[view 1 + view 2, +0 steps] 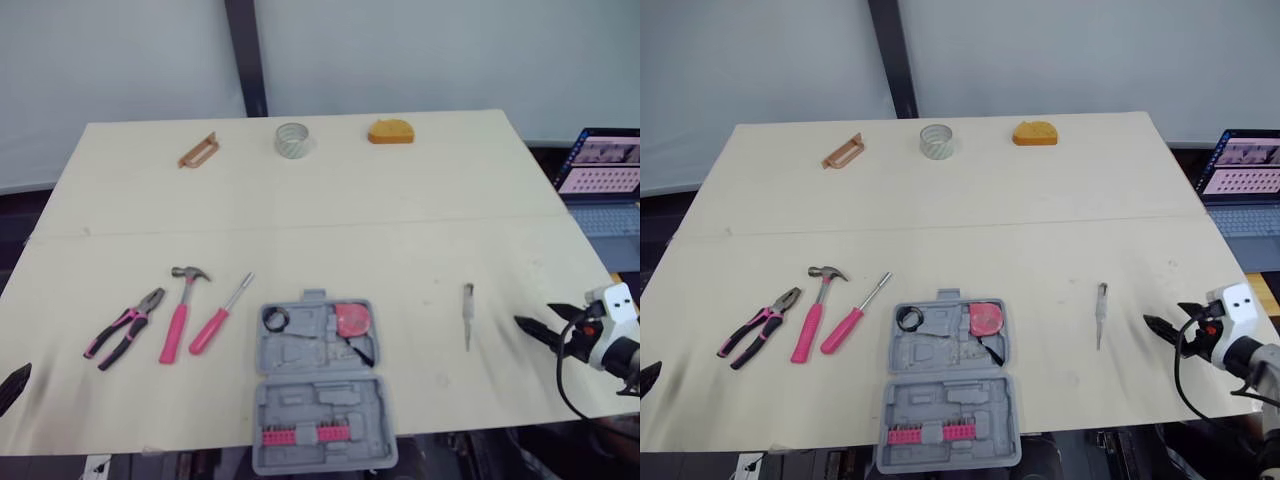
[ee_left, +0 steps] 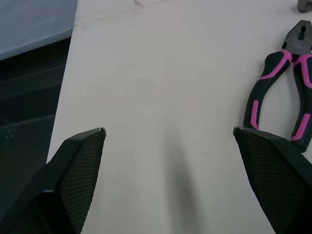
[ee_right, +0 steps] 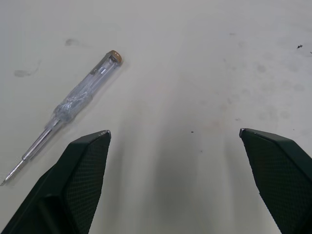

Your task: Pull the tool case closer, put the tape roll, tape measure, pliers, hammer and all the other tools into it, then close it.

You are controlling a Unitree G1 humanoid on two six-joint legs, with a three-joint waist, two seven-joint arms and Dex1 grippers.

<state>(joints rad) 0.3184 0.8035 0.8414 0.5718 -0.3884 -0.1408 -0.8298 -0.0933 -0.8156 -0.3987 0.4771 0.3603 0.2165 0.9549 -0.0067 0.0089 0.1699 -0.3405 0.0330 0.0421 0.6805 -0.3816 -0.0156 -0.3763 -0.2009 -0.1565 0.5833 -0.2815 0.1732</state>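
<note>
Pink-handled pliers point(image 2: 267, 78), just beside left end effector point(image 2: 169, 130) — spread wide

Case point(image 1: 372, 400): grey, open flat at the near edge, centre. Its near half holds a pink bit row point(image 1: 305, 433). Its far half holds a pink tape measure point(image 1: 351, 320) and a black ring point(image 1: 275, 319).

Pliers point(image 1: 125, 328), hammer point(image 1: 180, 310), screwdriver point(image 1: 220, 315): pink-handled, side by side left of the case.

Tester pen point(image 1: 467, 315): clear, right of the case.

Tape roll point(image 1: 292, 140): far edge, between a brown handle point(image 1: 198, 150) and an orange bread-shaped thing.
</note>
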